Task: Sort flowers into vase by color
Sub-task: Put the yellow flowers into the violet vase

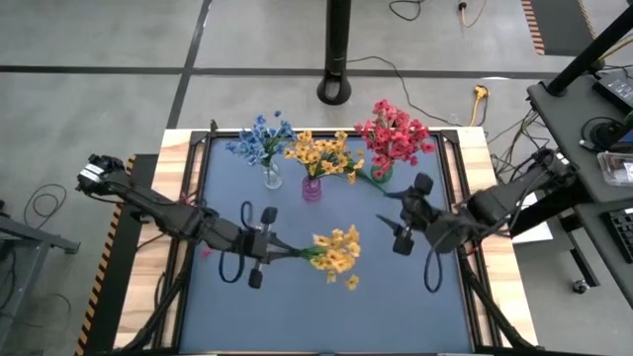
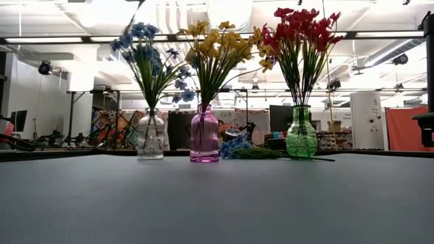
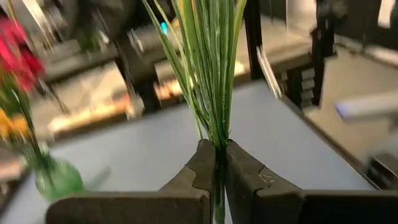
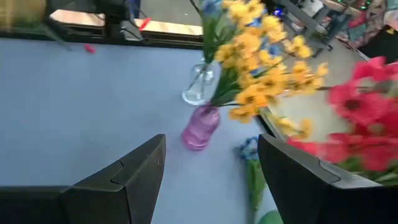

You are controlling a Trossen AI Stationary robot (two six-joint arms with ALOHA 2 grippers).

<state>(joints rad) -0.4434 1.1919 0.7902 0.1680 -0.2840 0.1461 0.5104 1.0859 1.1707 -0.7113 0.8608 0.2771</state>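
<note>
**Yellow sprig in left grip, three vases filled**

Yellow sprig (image 1: 334,250): held above the mat's middle by the left gripper (image 1: 259,244), fingers (image 3: 249,177) pinched tight on its green stems.
Clear vase (image 2: 150,135): blue flowers (image 1: 259,138).
Pink vase (image 2: 204,134): yellow flowers (image 1: 321,153).
Green vase (image 2: 302,133): red flowers (image 1: 394,135).
Blue sprig (image 2: 237,148): lying on the mat (image 1: 297,307) between the pink and green vases.
Right gripper (image 1: 407,213): near the green vase, fingers (image 4: 134,174) spread, nothing between them.

Three vases (image 1: 312,188) are standing in a row at twelve o'clock on the table (image 1: 297,316), a loose sprig (image 2: 241,150) lying between two of them.
</note>
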